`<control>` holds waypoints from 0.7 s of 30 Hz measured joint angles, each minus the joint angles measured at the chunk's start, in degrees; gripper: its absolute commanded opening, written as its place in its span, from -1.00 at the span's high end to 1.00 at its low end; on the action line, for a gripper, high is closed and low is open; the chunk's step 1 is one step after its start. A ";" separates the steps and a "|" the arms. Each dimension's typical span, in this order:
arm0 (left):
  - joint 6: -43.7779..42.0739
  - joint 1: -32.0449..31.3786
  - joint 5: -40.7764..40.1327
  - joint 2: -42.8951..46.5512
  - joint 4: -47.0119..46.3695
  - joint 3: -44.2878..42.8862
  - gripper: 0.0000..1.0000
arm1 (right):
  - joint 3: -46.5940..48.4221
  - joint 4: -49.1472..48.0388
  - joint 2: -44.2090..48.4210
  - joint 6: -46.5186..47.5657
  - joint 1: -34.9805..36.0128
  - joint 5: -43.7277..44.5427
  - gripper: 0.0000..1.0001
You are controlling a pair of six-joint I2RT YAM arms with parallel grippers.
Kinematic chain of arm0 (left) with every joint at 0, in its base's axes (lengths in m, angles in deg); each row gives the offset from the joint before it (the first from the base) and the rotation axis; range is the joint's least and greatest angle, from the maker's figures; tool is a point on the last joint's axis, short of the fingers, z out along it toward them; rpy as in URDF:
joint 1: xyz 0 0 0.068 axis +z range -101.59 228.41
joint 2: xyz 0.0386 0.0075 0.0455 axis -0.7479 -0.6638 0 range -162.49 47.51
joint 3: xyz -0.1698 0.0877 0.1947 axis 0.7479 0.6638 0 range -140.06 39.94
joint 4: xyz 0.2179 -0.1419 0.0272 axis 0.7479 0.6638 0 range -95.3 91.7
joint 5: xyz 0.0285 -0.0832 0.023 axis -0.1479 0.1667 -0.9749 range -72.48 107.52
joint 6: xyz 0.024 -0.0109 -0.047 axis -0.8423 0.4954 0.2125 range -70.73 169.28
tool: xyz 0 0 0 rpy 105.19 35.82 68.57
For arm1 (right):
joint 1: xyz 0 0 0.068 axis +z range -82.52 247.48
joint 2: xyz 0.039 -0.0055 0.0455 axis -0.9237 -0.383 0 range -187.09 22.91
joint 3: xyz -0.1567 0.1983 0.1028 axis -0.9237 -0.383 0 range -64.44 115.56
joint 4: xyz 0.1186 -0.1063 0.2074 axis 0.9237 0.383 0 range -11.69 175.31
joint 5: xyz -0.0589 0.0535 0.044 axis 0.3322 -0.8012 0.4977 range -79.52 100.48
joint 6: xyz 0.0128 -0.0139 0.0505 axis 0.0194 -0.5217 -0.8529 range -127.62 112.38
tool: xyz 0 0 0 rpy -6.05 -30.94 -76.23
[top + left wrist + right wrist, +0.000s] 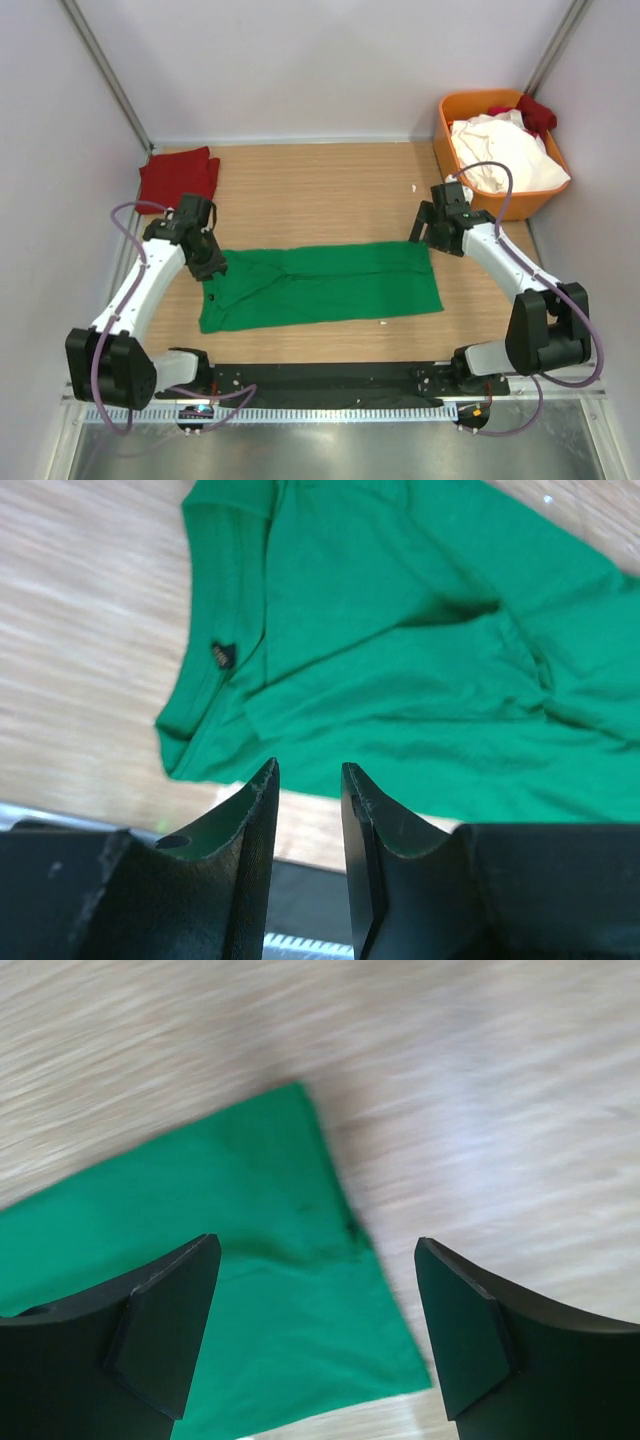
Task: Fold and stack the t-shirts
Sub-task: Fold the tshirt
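Observation:
A bright green t-shirt (pixel 320 285) lies on the wooden table, folded lengthwise into a long strip, collar end at the left. My left gripper (pixel 210 266) hovers at the shirt's left end; in the left wrist view (pixel 308 770) its jaws stand a narrow gap apart with nothing between them, above the green shirt (pixel 400 670) near the collar. My right gripper (pixel 421 232) hovers over the shirt's far right corner; in the right wrist view (pixel 318 1245) it is wide open and empty above the hem corner of the shirt (pixel 250 1290). A dark red t-shirt (pixel 178 177) lies folded at the back left.
An orange bin (pixel 447 128) at the back right holds a white shirt (pixel 505 152) and a red one (pixel 535 112). Grey walls enclose the table on three sides. A black rail (pixel 320 378) runs along the near edge.

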 measured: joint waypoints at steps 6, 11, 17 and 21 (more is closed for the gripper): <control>4.57 -2.86 -1.62 -8.00 -8.28 5.68 0.35 | 2.75 -4.59 -6.84 1.51 5.55 -10.40 -0.46; 7.21 -6.60 -2.97 -16.96 -13.40 6.95 0.37 | 2.99 -6.91 -15.04 1.79 8.55 -12.98 -0.43; 7.37 -8.46 -5.22 -25.90 -14.86 2.54 0.44 | -1.07 -10.69 -15.19 0.50 10.80 -10.27 -0.43; 6.03 -8.55 -6.78 -33.57 -11.39 -6.43 0.46 | -5.35 -15.30 -12.57 -1.97 15.96 -6.40 -0.45</control>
